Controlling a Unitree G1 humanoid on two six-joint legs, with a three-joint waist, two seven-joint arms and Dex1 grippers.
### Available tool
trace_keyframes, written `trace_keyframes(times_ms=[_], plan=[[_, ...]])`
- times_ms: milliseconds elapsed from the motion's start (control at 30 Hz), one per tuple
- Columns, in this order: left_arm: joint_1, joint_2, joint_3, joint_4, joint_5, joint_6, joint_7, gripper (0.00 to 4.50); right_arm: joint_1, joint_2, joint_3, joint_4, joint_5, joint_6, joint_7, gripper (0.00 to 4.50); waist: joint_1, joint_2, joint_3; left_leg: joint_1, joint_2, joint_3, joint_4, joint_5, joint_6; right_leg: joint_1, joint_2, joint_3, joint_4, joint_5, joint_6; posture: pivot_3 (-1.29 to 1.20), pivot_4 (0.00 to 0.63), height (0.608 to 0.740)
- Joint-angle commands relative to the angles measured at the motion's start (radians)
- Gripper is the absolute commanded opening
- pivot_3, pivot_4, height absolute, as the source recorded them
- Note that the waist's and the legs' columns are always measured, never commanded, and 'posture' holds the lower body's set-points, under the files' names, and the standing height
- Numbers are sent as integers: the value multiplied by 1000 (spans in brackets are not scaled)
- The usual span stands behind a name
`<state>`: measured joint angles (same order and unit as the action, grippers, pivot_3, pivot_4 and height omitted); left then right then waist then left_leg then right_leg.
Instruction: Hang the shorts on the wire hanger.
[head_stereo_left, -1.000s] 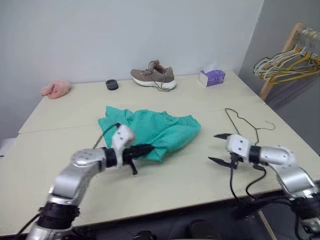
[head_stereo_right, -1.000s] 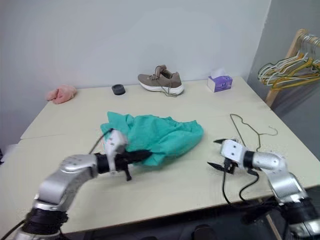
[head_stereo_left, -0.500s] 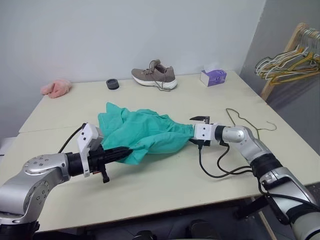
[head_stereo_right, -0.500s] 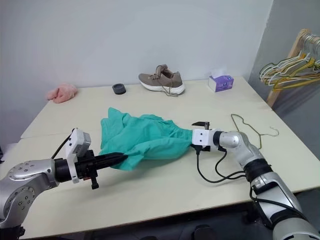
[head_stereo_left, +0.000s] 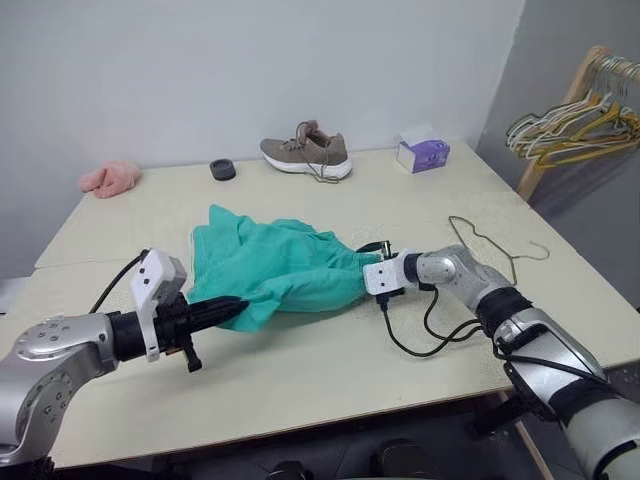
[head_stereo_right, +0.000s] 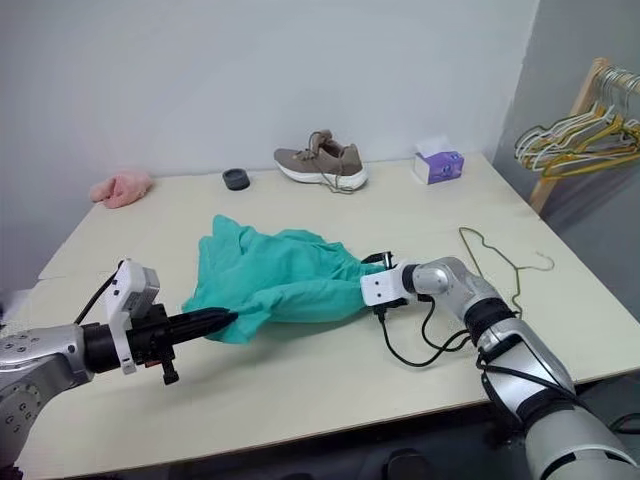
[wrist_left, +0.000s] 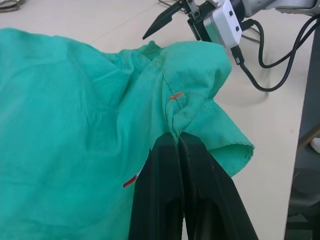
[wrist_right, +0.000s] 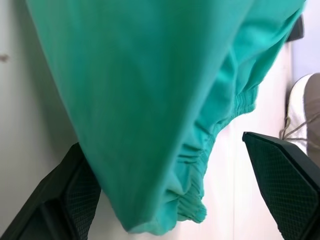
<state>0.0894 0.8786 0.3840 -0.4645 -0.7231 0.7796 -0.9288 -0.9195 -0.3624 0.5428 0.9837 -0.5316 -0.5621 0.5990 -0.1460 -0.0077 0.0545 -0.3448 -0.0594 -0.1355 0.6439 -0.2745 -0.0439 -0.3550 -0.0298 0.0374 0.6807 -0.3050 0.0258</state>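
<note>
The left end effector (head_stereo_left: 232, 309) still pinches the shorts (head_stereo_left: 275, 268) on the surface while the right end effector (wrist_right: 185, 185), spread wide, has reached their waistband, and the hanger (head_stereo_left: 490, 243) waits nearby untouched.

Shorts (head_stereo_left: 280, 270) lie mid-frame on the worktop (head_stereo_left: 300, 370); wire hanger (head_stereo_left: 490, 245) to their right; shoe (head_stereo_left: 306, 152) above them, upper centre.
</note>
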Motion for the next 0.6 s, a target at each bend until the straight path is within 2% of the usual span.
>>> trace_keyframes(times_ms=[33, 200, 333, 367, 533, 600], plan=[[5, 25, 47, 6, 5, -18, -6, 0, -42, 19, -14, 28, 1, -19, -33, 3522, 0, 0, 0, 0, 0, 0, 0, 0, 0, 0, 0, 0, 0, 0, 0, -111, 0, 740], [2, 30, 35, 47, 40, -53, -4, 0, -46, 16, -35, 19, 29, -65, -32, 1738, 1, 0, 0, 0, 0, 0, 0, 0, 0, -1, 0, 1, 0, 0, 0, -113, 0, 740], [10, 41, -8, 85, 106, -111, -24, 0, -20, -25, -60, -44, 89, -110, 61, 274, 0, 0, 0, 0, 0, 1, 0, 0, 0, -1, 0, 1, 0, 0, 0, -117, 0, 740], [14, 44, -24, 95, 130, -135, -30, 0, -5, -45, -69, -81, 124, -117, 112, 31, 1, 0, 0, 0, 0, 1, 0, 0, 0, -1, 0, 1, 0, 0, 0, -117, 0, 740], [67, 118, -104, 135, 261, -279, -124, 0, 98, -166, -107, -372, 349, -34, 424, 31, 5, 0, 0, -1, 0, 1, 0, -1, 0, -2, 0, 1, -1, 0, 0, -126, 0, 740], [61, 153, -114, 156, 279, -317, -178, 0, 167, -257, -132, -595, 505, 130, 590, 31, 8, 0, 0, -2, 0, 1, 0, -1, 1, -2, 0, 1, -1, 0, 0, -138, 0, 740]])
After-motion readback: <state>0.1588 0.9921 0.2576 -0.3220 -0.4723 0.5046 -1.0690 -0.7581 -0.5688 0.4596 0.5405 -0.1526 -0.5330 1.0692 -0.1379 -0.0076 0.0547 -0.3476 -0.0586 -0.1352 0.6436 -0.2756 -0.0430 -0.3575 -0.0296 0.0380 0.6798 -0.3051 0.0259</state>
